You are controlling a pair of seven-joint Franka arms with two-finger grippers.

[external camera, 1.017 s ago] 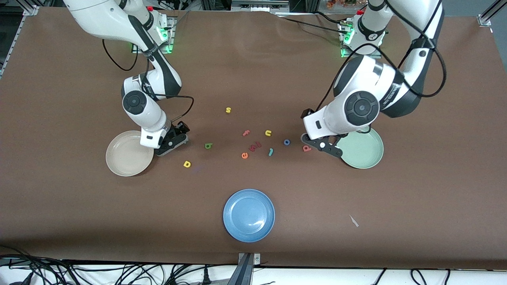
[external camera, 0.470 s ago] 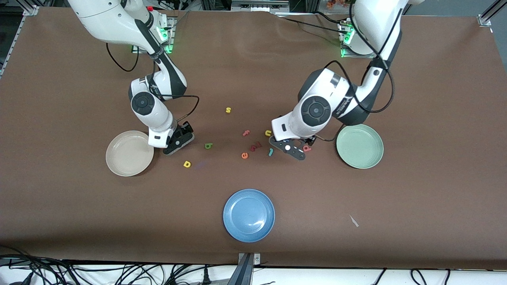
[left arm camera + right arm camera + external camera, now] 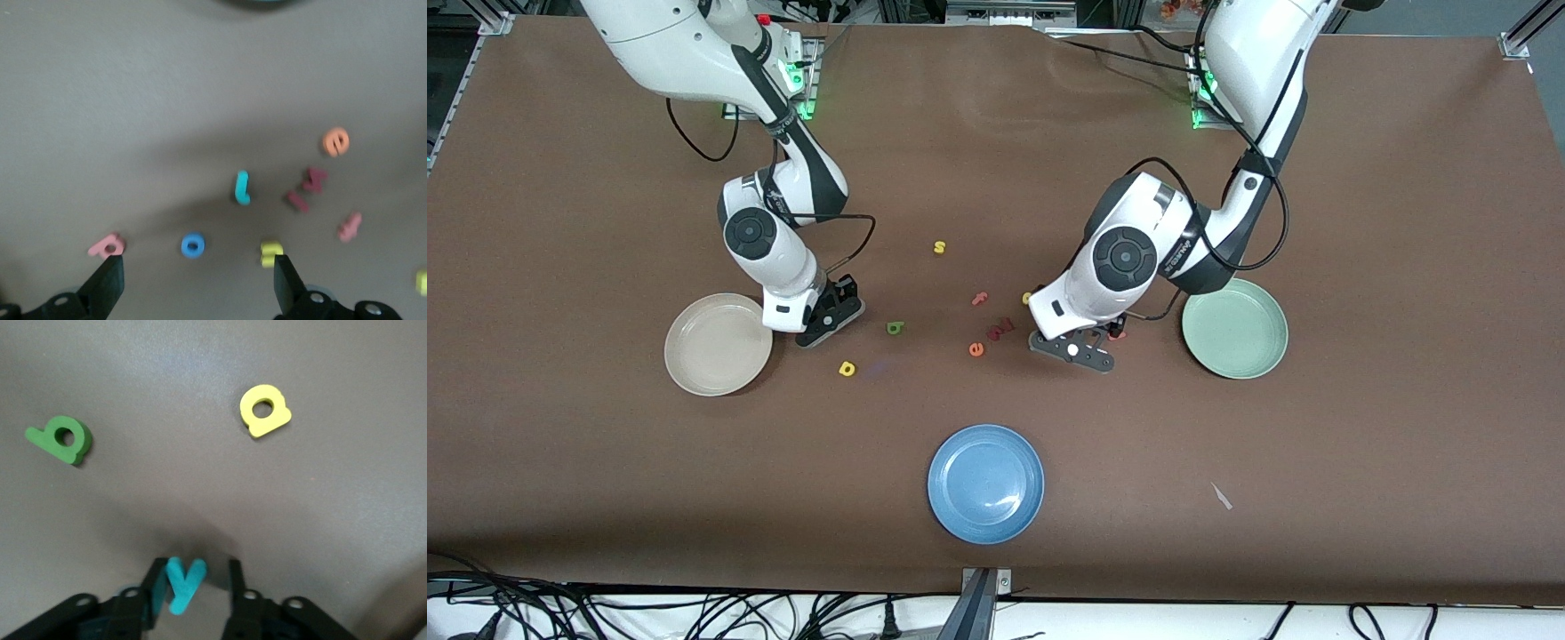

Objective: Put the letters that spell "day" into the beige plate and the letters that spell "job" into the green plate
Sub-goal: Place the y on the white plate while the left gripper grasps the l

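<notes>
Two grippers hang over a brown, matte-covered table [image 3: 1360,462], with a glossy round blue plate [image 3: 985,483] lowest in the frame and nearest the camera. Above it, toward the right arm's end, a yellow looped letter [image 3: 847,368] lies just beside the shallow beige plate [image 3: 718,344].

The right gripper [image 3: 827,316] sits at that plate's rim. The right wrist view shows its fingers [image 3: 157,585] straddling the teal y [image 3: 181,583], one finger against it and a gap at the other. The green looped letter [image 3: 895,328] lies near it.

At mid-frame the left gripper [image 3: 1080,351] hovers with its jaws spread wide and holding nothing. In the left wrist view the blue ring o [image 3: 193,245] lies just ahead between the fingertips, the salmon-red looped letter [image 3: 107,247] lies by one tip, and the teal hooked j [image 3: 242,187] lies past them. The pale green plate [image 3: 1234,329] sits empty nearby. A yellow s [image 3: 939,247] lies higher up, toward the arms' bases.
</notes>
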